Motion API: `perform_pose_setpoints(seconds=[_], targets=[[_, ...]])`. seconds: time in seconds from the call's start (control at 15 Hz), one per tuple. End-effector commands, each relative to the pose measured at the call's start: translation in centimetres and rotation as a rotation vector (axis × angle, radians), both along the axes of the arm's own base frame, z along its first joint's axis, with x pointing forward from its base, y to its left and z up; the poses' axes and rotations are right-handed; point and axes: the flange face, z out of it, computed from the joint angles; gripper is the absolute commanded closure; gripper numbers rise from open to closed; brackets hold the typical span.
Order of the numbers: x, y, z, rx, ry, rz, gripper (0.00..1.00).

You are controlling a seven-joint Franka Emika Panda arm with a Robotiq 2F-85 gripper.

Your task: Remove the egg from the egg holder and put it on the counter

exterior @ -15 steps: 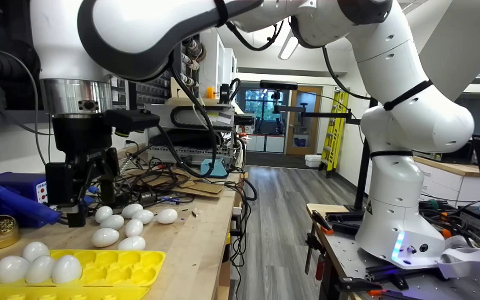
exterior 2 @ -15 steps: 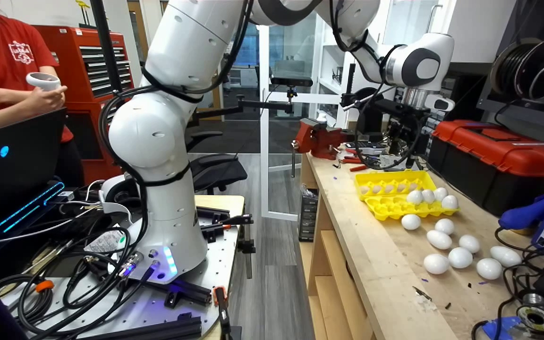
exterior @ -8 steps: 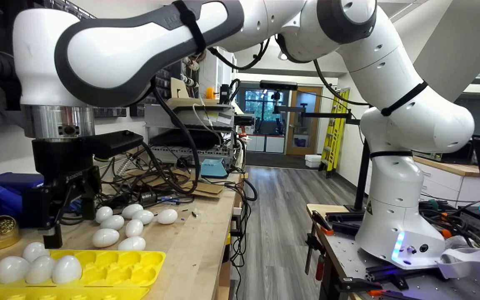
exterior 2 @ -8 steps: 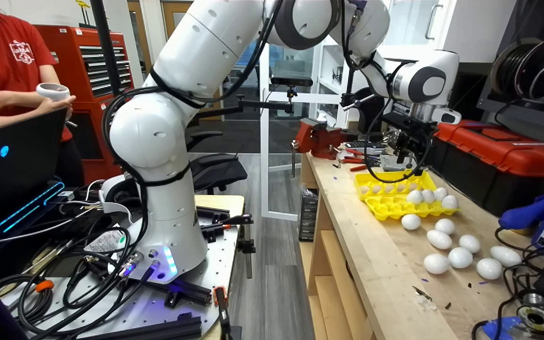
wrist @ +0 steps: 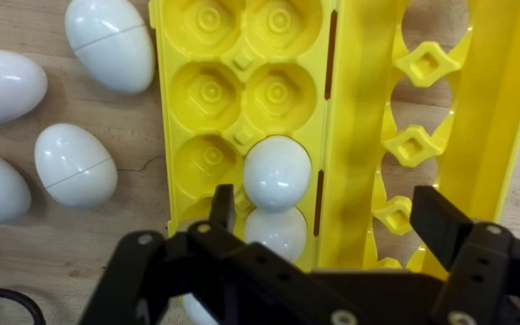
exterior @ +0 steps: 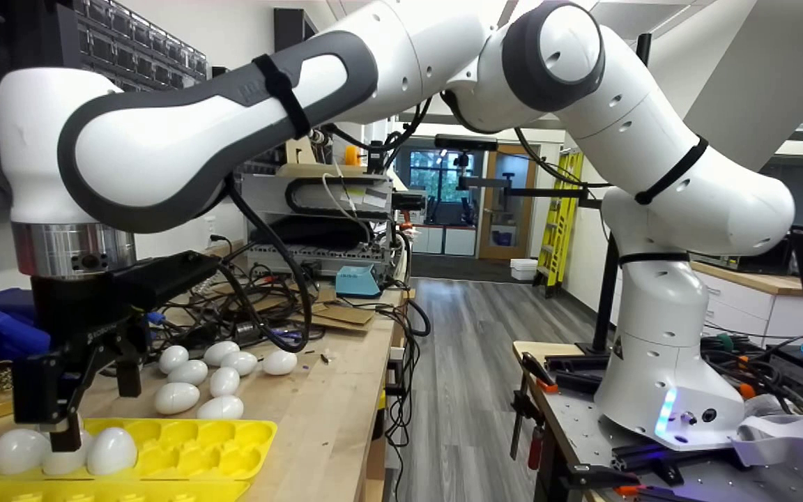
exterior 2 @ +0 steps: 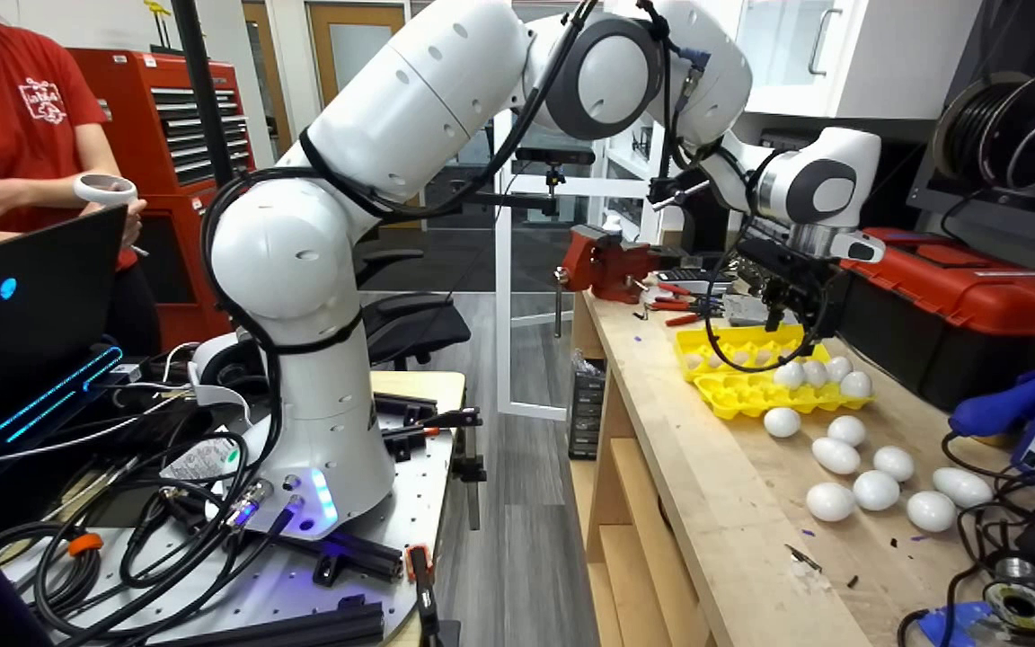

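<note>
Now the claw, parted wide, hangs lower over the egg holder.

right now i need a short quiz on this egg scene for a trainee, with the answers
1. True or false: the gripper stands open.
2. How many white eggs sit in the yellow egg holder? A) two B) four C) six
3. Fill the gap: the loose eggs lie on the light wood ____.

Key: 1 true; 2 B, four, as both exterior views show; 3 counter.
</note>
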Motion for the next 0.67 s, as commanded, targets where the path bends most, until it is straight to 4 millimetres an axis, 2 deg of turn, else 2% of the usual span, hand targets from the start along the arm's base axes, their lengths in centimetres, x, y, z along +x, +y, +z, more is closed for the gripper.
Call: perform_pose_setpoints(seconds=[0.0,0.6], targets=[[1.3,0.0,-0.7,-0.018,-0.012,0.005,0.00],[2.0,-1.3,-3.3,-0.020,0.015,-0.011,0.00]])
